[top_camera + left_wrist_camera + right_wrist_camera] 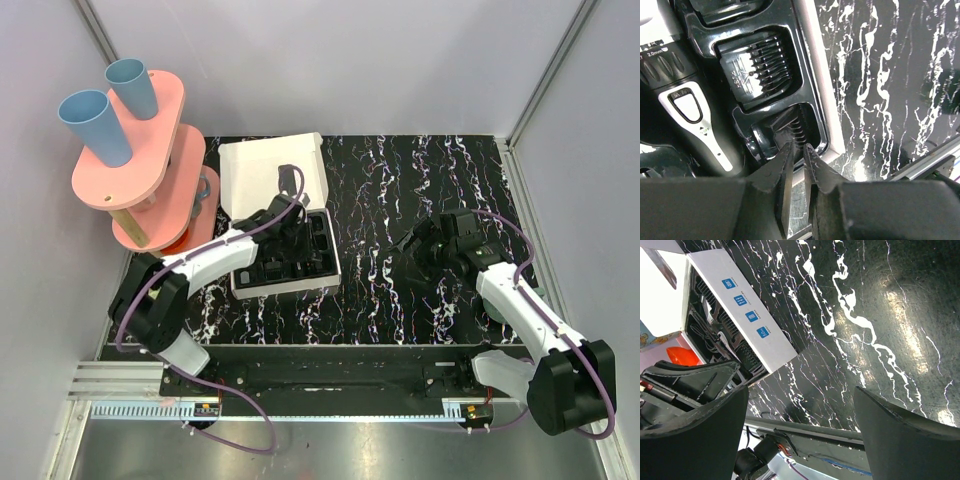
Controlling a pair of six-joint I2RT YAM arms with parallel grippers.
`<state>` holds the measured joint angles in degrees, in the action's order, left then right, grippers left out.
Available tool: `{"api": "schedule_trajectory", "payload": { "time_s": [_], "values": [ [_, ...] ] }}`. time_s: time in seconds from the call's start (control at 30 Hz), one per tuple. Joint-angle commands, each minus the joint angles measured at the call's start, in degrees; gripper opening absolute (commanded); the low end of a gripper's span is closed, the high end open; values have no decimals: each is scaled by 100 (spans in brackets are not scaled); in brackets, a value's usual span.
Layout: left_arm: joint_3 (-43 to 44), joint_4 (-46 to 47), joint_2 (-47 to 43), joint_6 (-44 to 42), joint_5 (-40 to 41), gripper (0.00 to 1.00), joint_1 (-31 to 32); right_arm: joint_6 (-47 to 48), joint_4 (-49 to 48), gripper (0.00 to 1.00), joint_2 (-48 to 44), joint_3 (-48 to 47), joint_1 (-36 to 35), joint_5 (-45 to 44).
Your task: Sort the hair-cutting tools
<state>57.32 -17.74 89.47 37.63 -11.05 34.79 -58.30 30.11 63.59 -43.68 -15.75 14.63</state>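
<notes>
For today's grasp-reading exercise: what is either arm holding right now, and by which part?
The left fingers appear to pinch the small black plastic comb attachment by its near toothed edge; the right fingers hold nothing.

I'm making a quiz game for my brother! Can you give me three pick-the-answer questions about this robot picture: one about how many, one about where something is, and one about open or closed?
1. How many blue cups stand on the pink stand?
A one
B two
C four

2. Where is the left claw?
A above the pink stand
B above the black tray in the white box
C inside a blue cup

3. How is the right claw?
A shut on the white box
B shut on a blue cup
C wide open and empty

Answers:
1 B, two cups show on the top shelf.
2 B, it hangs over a tray slot.
3 C, its gap shows only table.
</notes>
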Motion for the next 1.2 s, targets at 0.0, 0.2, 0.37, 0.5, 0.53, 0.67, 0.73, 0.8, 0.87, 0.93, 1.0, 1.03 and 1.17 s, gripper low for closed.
{"api": "schedule_trajectory", "payload": {
  "time_s": [0.0, 0.2, 0.37, 0.5, 0.53, 0.67, 0.73, 0.8, 0.87, 0.93, 1.0, 1.03, 1.17],
  "values": [
    [253, 200, 176, -89, 182, 17, 81, 38, -163, 93, -84, 26, -34, 92],
    [271, 183, 431, -71, 314, 15, 107, 38, -172, 93, -49, 18, -34, 92],
    [288, 209, 562, -71, 331, 14, 143, 38, -172, 92, -49, 26, -34, 92],
    [341, 209, 589, -89, 331, 14, 151, 38, -172, 92, -49, 35, -34, 92],
    [350, 192, 580, -98, 349, 14, 143, 38, -163, 92, -57, 35, -34, 92],
    [473, 25, 423, -142, 445, 15, 143, 117, -181, 92, -58, 26, -34, 75],
    [561, -89, 204, -203, 612, 20, 143, 240, -207, 92, -31, -9, -42, 75],
    [613, -160, -16, -264, 796, 27, 143, 591, -268, 92, 30, -96, -34, 92],
    [649, -256, -385, -300, 972, 44, 143, 1063, -383, 92, 284, -297, -34, 241],
    [640, -405, -762, -352, 1411, 64, 143, 1338, -400, 92, 695, -491, -86, 355],
    [570, -642, -1122, -361, 2067, 75, 134, 1760, -392, 91, 1039, -843, -218, 479],
    [518, -739, -1238, -318, 2350, 80, 134, 1857, -357, 91, 1372, -1087, -444, 479],
    [-52, -1275, -1722, 173, 3739, 89, 125, 2410, -172, 88, 2217, -1730, -972, 295]
  ]
}}
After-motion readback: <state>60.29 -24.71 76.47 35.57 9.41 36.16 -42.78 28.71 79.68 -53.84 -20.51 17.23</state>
